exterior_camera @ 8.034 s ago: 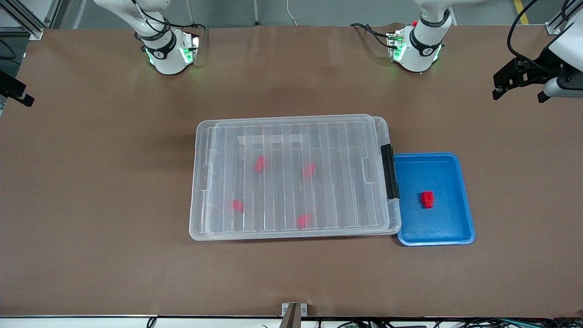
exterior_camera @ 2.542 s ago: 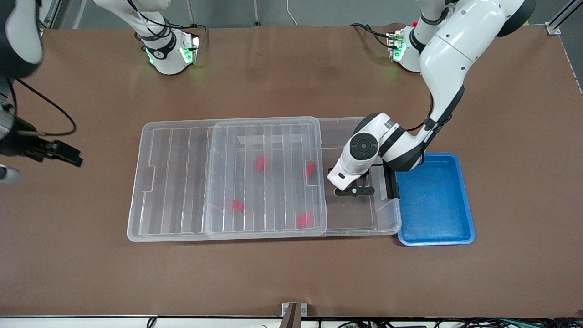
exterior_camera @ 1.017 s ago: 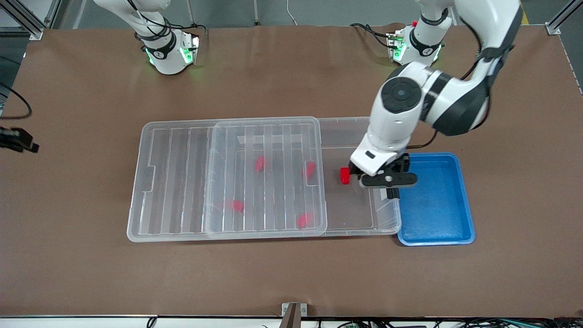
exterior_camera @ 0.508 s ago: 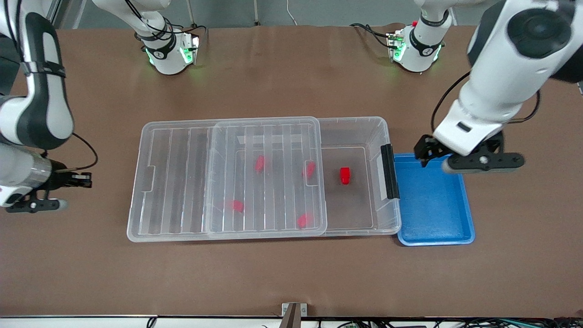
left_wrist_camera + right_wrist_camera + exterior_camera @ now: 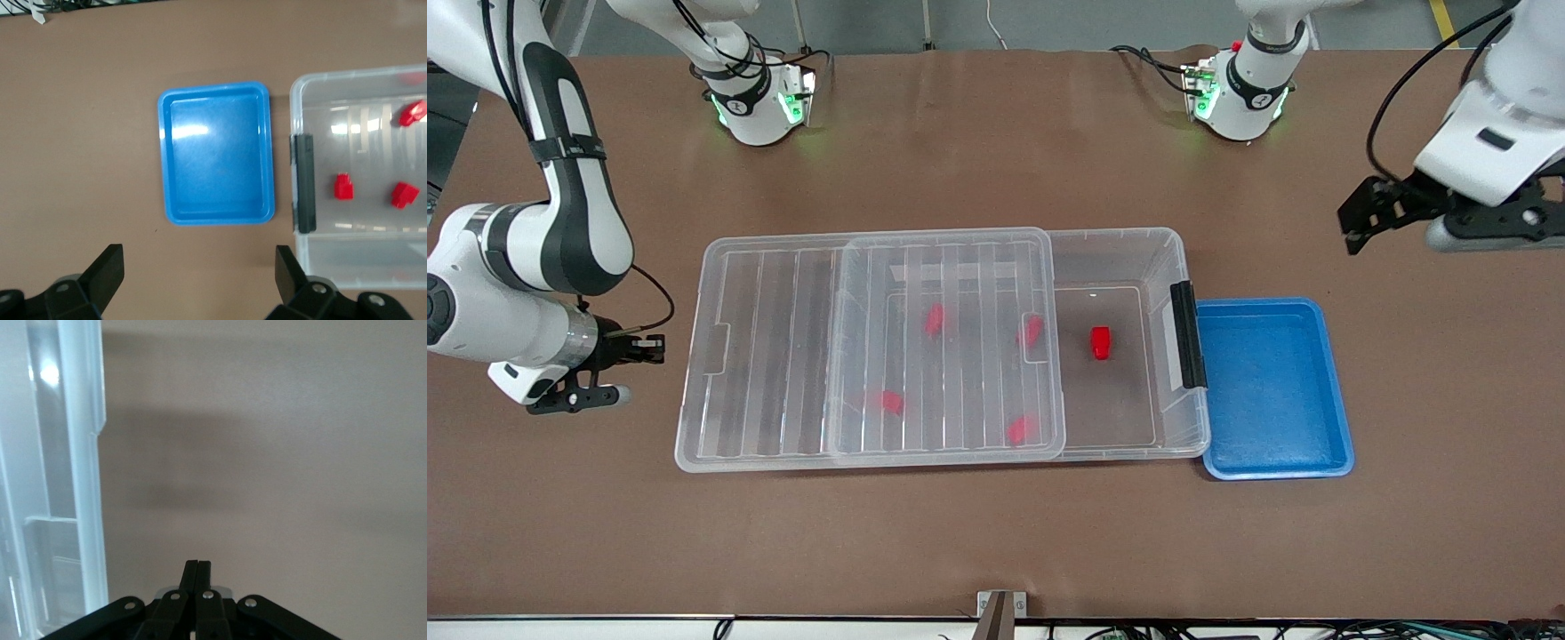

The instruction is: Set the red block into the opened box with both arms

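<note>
Lower left of the front frame, my right gripper (image 5: 654, 348) sits pinched shut, empty, beside the lid (image 5: 871, 347); left gripper (image 5: 1392, 209), upper right, gapes empty. The red block (image 5: 1101, 342) lies in the box (image 5: 1120, 244). Shoving the lid crooked could jam it.

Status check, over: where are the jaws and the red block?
Left gripper open, over bare table near the blue tray. Right gripper shut, empty, beside the lid. Red block in the box. Nothing in the way.
</note>
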